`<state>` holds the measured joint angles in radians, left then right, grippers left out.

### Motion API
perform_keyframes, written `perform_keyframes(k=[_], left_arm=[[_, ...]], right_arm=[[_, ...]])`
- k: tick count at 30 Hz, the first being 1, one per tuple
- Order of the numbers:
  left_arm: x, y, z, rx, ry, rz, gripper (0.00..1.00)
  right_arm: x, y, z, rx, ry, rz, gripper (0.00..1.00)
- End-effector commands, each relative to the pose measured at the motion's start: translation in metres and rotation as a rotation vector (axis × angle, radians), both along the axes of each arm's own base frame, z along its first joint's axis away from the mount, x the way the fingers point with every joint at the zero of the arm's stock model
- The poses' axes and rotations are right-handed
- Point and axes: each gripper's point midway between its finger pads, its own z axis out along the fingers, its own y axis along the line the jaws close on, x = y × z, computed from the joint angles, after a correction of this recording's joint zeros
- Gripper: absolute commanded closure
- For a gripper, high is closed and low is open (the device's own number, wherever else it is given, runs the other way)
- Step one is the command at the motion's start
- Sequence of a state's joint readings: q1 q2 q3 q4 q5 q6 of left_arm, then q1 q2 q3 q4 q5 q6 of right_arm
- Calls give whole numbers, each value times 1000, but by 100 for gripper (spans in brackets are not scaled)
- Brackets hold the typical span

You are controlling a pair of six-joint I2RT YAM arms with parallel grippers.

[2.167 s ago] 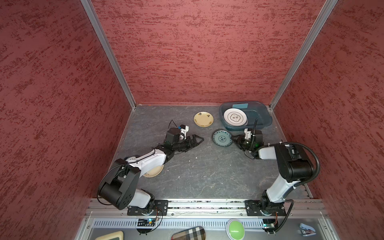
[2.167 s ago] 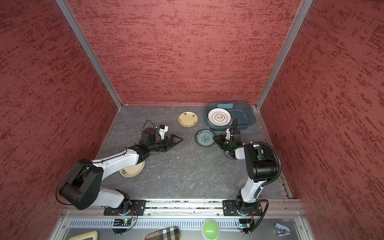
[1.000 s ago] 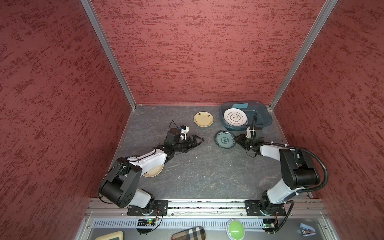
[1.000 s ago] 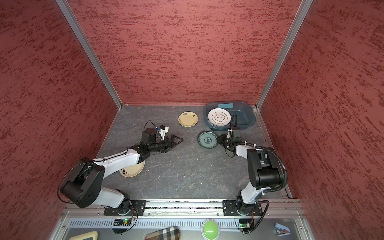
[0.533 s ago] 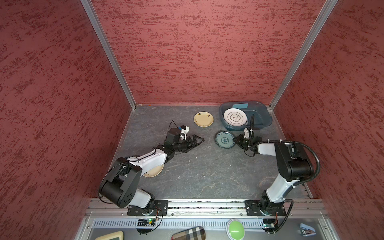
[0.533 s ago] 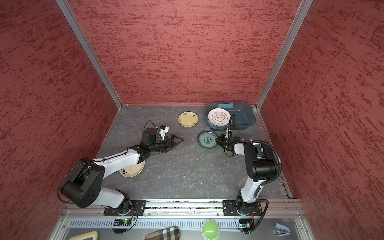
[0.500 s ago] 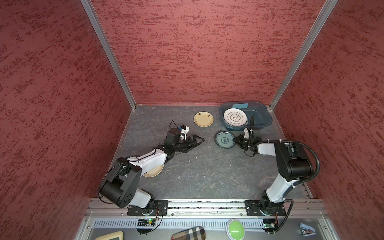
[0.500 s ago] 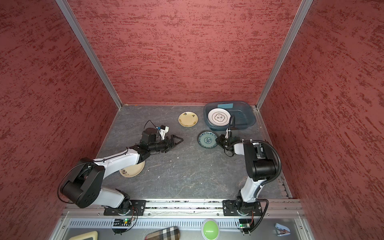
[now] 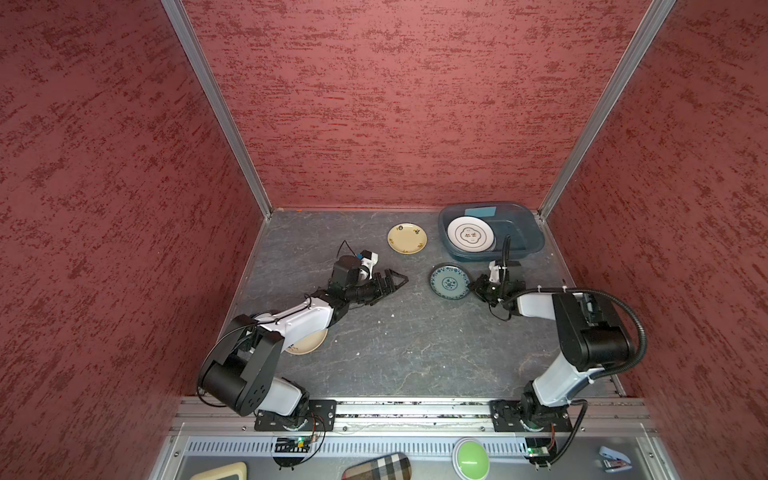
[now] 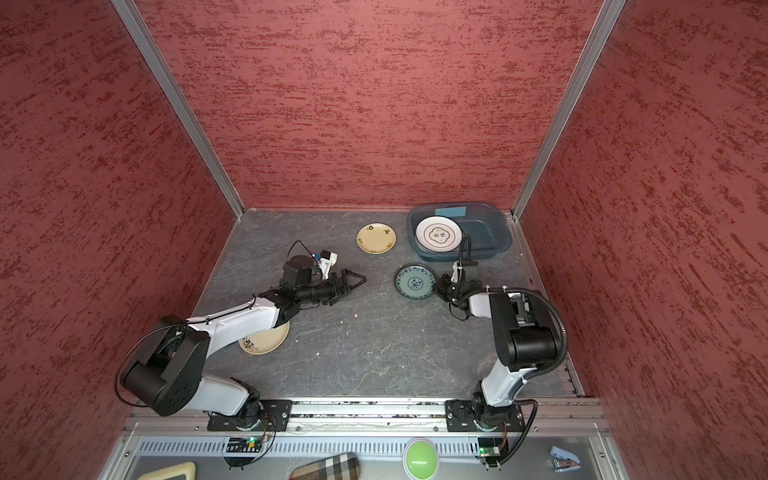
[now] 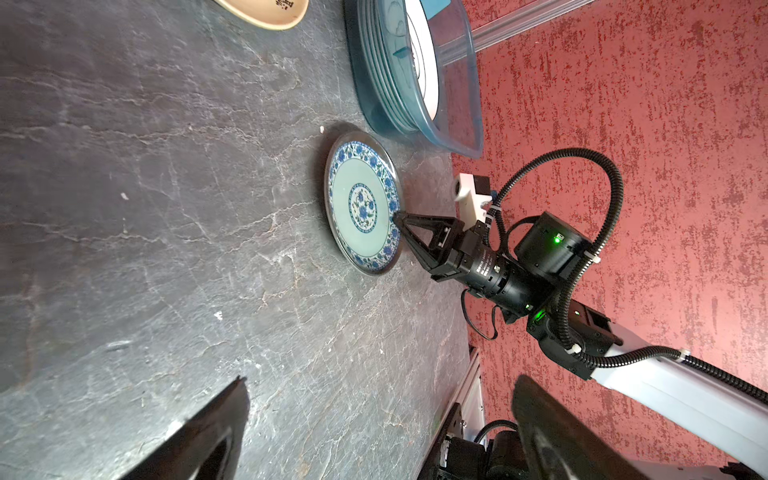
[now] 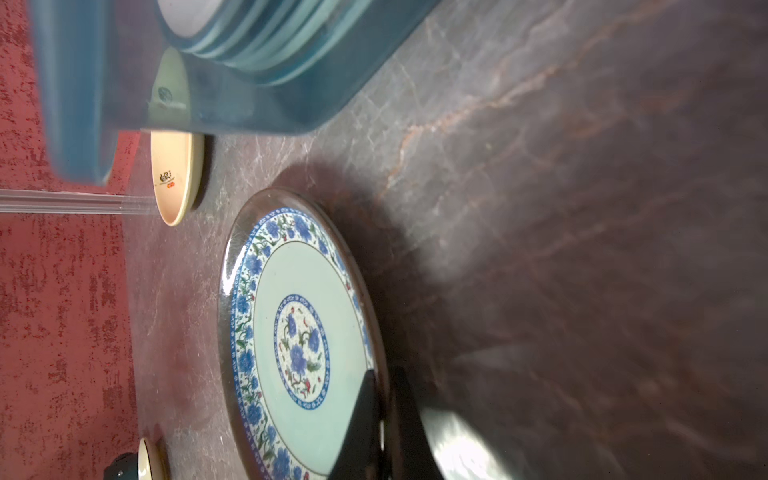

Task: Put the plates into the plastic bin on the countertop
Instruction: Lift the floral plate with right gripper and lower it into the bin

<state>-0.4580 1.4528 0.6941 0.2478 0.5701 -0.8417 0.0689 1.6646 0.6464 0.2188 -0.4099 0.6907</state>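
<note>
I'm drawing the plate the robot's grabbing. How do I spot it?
Find the blue plastic bin in the far right corner of the countertop. In front lies a small teal plate, rim pinched by the right gripper. Unlike the cream plates, it has a blue flower border.

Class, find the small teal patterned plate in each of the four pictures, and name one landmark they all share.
In a top view: teal plate right of centre, just in front of the bin.
In a top view: same spot, bin behind it.
Left wrist: across the countertop, right gripper pinching its rim.
Right wrist: close up, beside the bin.
Shared landmark: the bin.
</note>
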Motion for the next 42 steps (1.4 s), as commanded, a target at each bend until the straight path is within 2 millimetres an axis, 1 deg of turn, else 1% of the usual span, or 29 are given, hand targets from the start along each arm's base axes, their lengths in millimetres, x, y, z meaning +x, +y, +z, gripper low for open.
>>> perform_keyframes(k=[1,3,5,6,7,9,10,12,16,18,20,24,28,31,34,38,42], left_arm=[[1,7,5,-11,-14,16,1],[2,10,5,-10,-13,26,1],[3,13,6,-10,-17,34,1],[4,15,7,-10,-20,38,1],[4,16,8,-9,-22,42,1],[4,19,9,-9,-27,50,1],[4,20,10,-10,-29,56,1],[3,22,11,-9,-34,63,1],[1,27,11,-3,-36,72,1],[0,29,12,-3,-38,76,1],[-1,31,12,-5,-38,84,1],[-4,34,17,0,-49,92,1],[-8,44,21,36,-62,117,1],[-11,52,24,63,-78,141,1],[-14,60,28,81,-92,163,1],[-13,65,29,86,-98,179,1],[-11,65,29,84,-91,173,0]], right_arm=[[-6,6,25,-14,-88,65,100],[-11,5,31,-48,-113,101,100],[-13,5,43,-79,-142,130,100],[-13,6,52,-81,-165,144,100],[-13,9,68,-71,-204,156,100],[-12,11,91,-49,-252,155,100],[-10,11,104,-41,-274,145,100],[-7,8,123,-36,-296,112,100],[10,-2,160,-56,-337,35,100],[21,-10,172,-87,-347,-7,100],[36,-20,178,-123,-329,-53,100],[64,-35,184,-152,-307,-137,100],[93,-56,166,-172,-243,-233,100],[111,-69,156,-185,-215,-281,100],[124,-78,143,-186,-191,-316,100],[135,-88,123,-142,-165,-357,100],[149,-84,111,-120,-158,-333,100]])
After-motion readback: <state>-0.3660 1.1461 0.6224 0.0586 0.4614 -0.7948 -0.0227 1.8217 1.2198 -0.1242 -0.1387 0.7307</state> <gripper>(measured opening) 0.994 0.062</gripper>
